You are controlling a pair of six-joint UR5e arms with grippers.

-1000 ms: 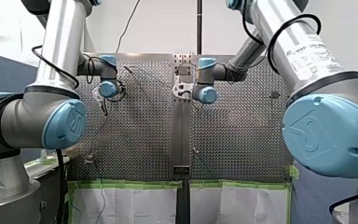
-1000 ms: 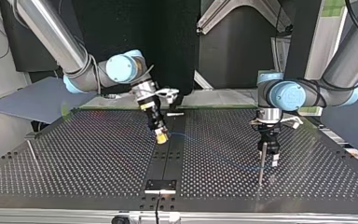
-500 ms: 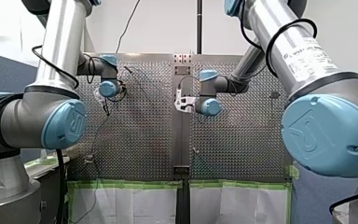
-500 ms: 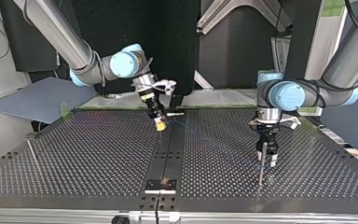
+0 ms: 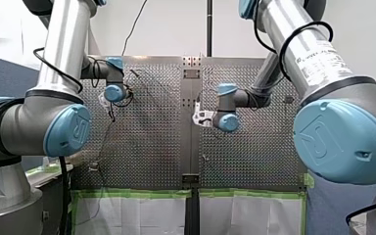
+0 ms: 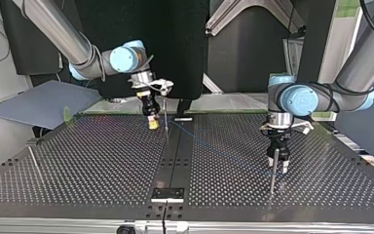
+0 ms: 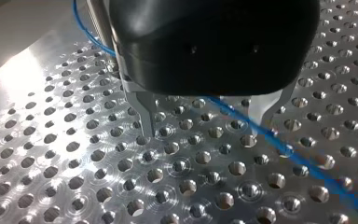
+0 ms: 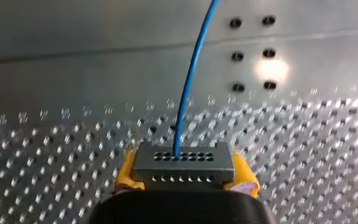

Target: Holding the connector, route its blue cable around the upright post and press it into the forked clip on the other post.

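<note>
Right gripper (image 8: 185, 176) clenched on connector (image 8: 184, 161), blue cable (image 8: 188, 88) leading from it, left gripper (image 7: 206, 128) released, astride cable

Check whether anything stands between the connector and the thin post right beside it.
Nothing visible does. The connector, clamped in my right end effector, hangs just left of the post in the top view, with only bare table between them. The blue cable leads off past the post; which side it passes I cannot tell.

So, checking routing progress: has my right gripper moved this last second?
Yes. In the top view my right gripper has left the dark centre strip, going to the view's left and away from the camera.
</note>
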